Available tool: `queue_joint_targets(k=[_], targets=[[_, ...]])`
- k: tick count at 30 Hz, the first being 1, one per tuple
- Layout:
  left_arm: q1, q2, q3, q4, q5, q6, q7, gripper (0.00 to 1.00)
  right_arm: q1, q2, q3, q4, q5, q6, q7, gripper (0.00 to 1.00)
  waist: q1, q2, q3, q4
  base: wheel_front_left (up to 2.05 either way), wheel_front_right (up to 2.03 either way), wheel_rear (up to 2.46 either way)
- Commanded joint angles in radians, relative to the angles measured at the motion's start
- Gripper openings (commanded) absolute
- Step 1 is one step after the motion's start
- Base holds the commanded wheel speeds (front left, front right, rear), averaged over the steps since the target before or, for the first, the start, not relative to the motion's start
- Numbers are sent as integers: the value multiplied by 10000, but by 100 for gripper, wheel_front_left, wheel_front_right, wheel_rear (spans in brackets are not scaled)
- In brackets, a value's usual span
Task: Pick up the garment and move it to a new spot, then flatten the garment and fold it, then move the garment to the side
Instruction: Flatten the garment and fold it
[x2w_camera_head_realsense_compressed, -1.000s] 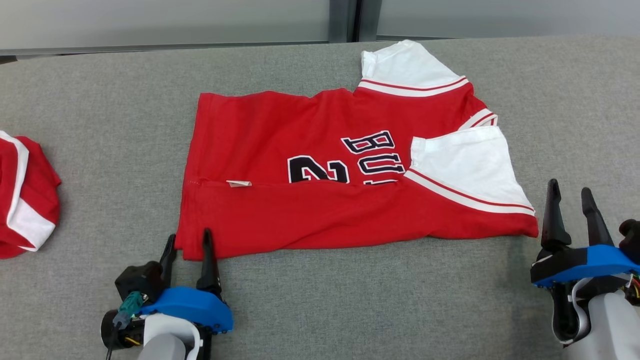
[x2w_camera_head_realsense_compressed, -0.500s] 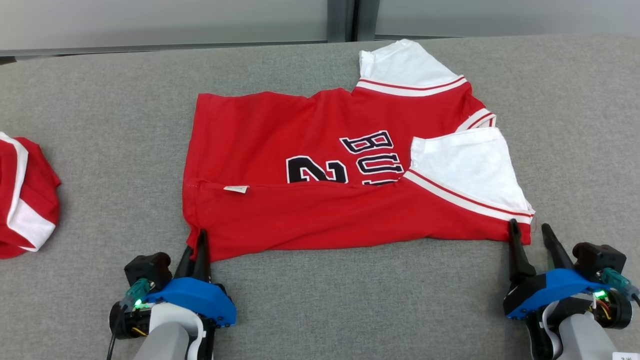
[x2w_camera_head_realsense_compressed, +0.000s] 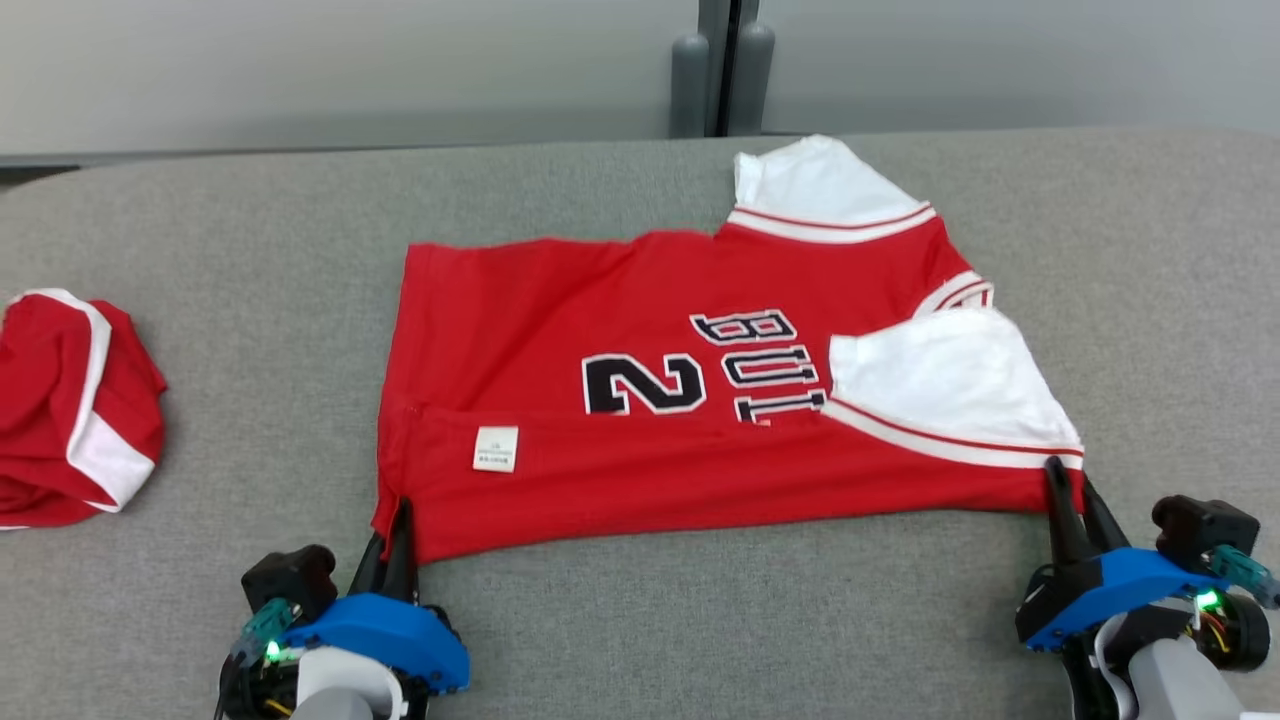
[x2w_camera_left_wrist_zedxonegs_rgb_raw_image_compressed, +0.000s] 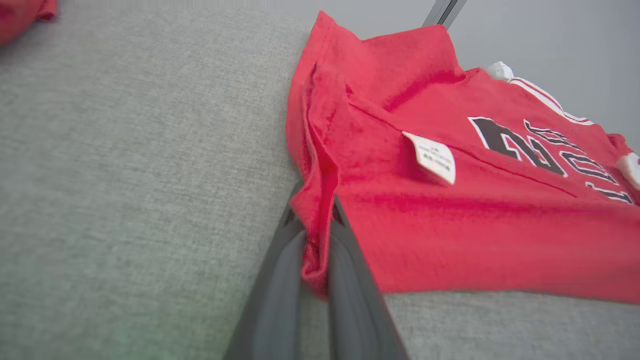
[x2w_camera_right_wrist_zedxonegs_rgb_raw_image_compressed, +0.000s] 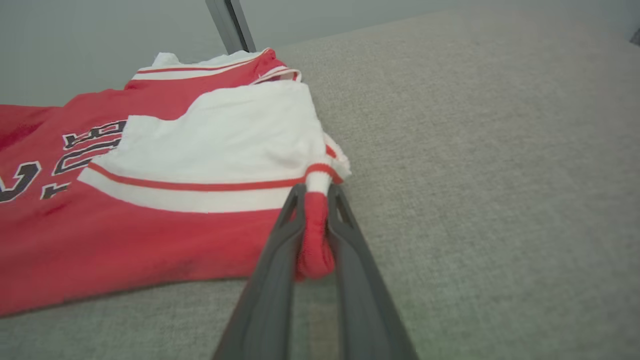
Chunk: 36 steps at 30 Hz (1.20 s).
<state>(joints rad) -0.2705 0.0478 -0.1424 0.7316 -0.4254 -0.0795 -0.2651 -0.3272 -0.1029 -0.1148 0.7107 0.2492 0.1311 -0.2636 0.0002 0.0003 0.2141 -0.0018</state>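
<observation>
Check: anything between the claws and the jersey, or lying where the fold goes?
Nothing visible. Left claw and right claw grip the jersey at its near corners; the other red garment lies apart, far left.

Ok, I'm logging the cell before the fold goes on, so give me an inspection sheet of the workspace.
Surface: grey fabric tabletop, no stains seen.
Job's things: red jersey lying flat, near strip folded over, white label showing.
Clutter: second red-and-white garment bunched at the far left.
Tools: left tool shut on the jersey's near left corner; right tool shut on its near right corner.
Cables: short wires at the right wrist; none seen on the surface.
Surroundings: grey wall panels, dark post behind.
</observation>
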Motion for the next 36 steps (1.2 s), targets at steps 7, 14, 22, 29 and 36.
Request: queue_joint_targets(k=[7,14,22,29,36], targets=[[933,75,383,-226,185,-1,7,0,862,-295,16,-142,408,-12,-28,0,-2,-3,-1074,-64,0,0,0],[1748,69,137,-184,-15,131,7,100,1783,-227,486,112,929,-11,-32,99,-2,-3,-1460,17,0,0,0],[753,122,326,-749,371,133,7,100,937,-443,492,-474,502,-3,-29,100,-2,-3,-900,24,0,0,0],[-1803,839,59,537,665,-185,712,100,-399,-456,751,-899,123,-3,-25,100,-2,-3,6,-98,0,0,0],[-4086,1557,-149,1508,294,-458,1569,100,-1849,-449,1502,-1191,302,-3,-25,100,-2,-3,1244,-410,0,0,0]])
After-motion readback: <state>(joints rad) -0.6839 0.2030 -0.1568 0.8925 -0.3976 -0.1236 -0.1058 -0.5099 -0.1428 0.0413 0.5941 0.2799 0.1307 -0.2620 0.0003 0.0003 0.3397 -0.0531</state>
